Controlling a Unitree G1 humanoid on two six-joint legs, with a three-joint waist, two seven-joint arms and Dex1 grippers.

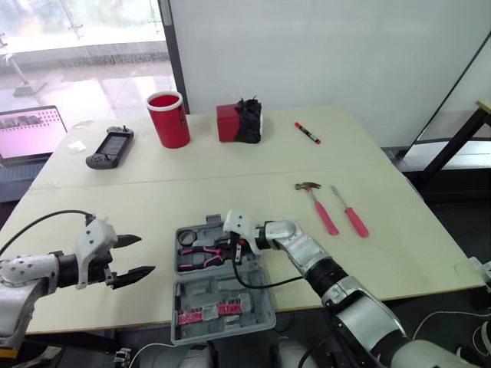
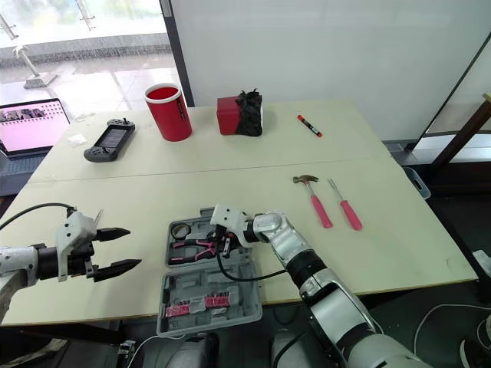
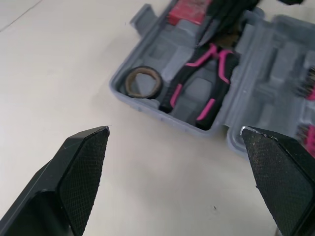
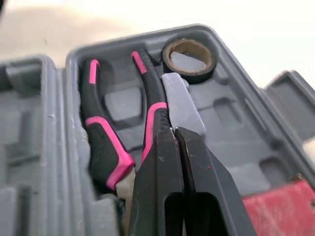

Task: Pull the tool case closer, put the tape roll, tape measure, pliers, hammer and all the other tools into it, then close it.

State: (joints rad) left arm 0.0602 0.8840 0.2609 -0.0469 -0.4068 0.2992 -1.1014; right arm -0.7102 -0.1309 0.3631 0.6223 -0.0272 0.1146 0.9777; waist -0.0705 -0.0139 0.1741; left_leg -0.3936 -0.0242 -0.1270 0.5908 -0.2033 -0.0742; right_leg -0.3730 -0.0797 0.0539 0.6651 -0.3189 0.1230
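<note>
The grey tool case (image 1: 230, 295) lies open near the table's front edge. In its tray lie a tape roll (image 4: 189, 55) and black-and-pink pliers (image 4: 101, 142), with a red item (image 4: 285, 206) beside them. My right gripper (image 1: 234, 249) reaches down into the tray. Its fingers (image 4: 162, 162) are pressed shut with nothing between them, their tips right over one pliers handle. My left gripper (image 1: 134, 257) hovers open above the table, left of the case. A pink-handled hammer (image 1: 316, 203) and a screwdriver (image 1: 350, 211) lie on the table to the right.
At the back stand a red cup (image 1: 169, 119) and a red box with a black bundle (image 1: 239, 121), with a red marker (image 1: 308, 133) to their right. A game controller (image 1: 110, 147) and a laptop (image 1: 31, 134) are at the far left. Pink bits (image 1: 205, 313) sit in the case lid.
</note>
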